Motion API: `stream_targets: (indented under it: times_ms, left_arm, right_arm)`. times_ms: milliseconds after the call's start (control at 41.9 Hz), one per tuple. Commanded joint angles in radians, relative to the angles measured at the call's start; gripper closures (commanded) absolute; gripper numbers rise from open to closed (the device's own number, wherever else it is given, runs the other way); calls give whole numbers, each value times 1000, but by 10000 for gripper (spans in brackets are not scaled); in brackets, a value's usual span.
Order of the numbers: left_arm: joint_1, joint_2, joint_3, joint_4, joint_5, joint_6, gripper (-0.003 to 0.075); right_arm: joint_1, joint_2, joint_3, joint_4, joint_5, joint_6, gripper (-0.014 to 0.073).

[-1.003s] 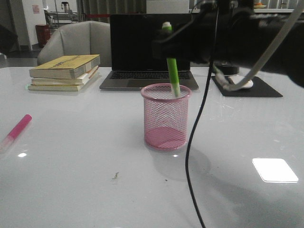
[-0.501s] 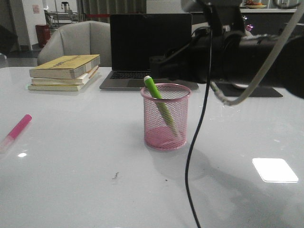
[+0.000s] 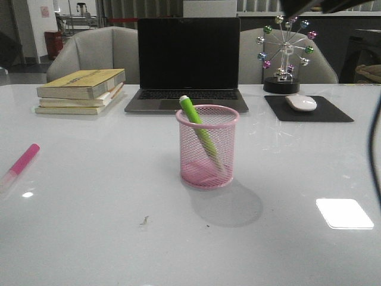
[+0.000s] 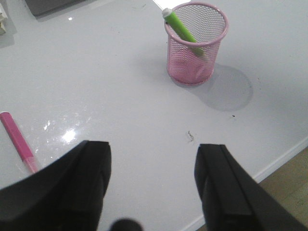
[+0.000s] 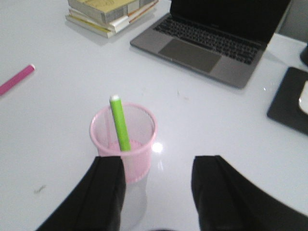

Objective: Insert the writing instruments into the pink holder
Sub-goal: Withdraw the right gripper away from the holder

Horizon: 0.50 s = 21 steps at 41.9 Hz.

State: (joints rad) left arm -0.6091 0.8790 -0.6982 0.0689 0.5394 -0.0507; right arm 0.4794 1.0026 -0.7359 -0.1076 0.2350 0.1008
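Note:
The pink mesh holder (image 3: 207, 147) stands mid-table, also in the left wrist view (image 4: 196, 45) and right wrist view (image 5: 123, 140). The green marker (image 3: 200, 132) leans inside it, cap above the rim (image 4: 180, 28) (image 5: 120, 122). The pink marker (image 3: 21, 164) lies flat at the table's left edge (image 4: 17, 144) (image 5: 16, 79). My left gripper (image 4: 153, 159) is open and empty, well short of the holder, with the pink marker off to one side. My right gripper (image 5: 159, 166) is open and empty, high above and just beside the holder.
A laptop (image 3: 189, 65) sits behind the holder, stacked books (image 3: 82, 90) at back left. A mouse (image 3: 301, 102) on a black pad (image 3: 309, 109) and a small ferris-wheel ornament (image 3: 284, 53) are at back right. The table's near edge (image 4: 269, 166) shows in the left wrist view.
The green marker dropped from the right gripper into the holder and now leans there. The right arm then lifted up and away, almost out of the front view.

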Motion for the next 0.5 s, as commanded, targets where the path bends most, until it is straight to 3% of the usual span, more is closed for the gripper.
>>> stream_targets:
  times_ms: [0, 191, 477]
  left_arm:
    - [-10, -4, -31, 2, -68, -3, 287]
    - [-10, -4, -31, 2, -68, -3, 287]
    - [-8, -4, -31, 4, -69, -3, 284]
  right_arm:
    - [1, -116, -24, 25, 133, -2, 151]
    - [1, -265, -23, 43, 380, -3, 151]
    - [1, -351, -22, 43, 503, -3, 151]
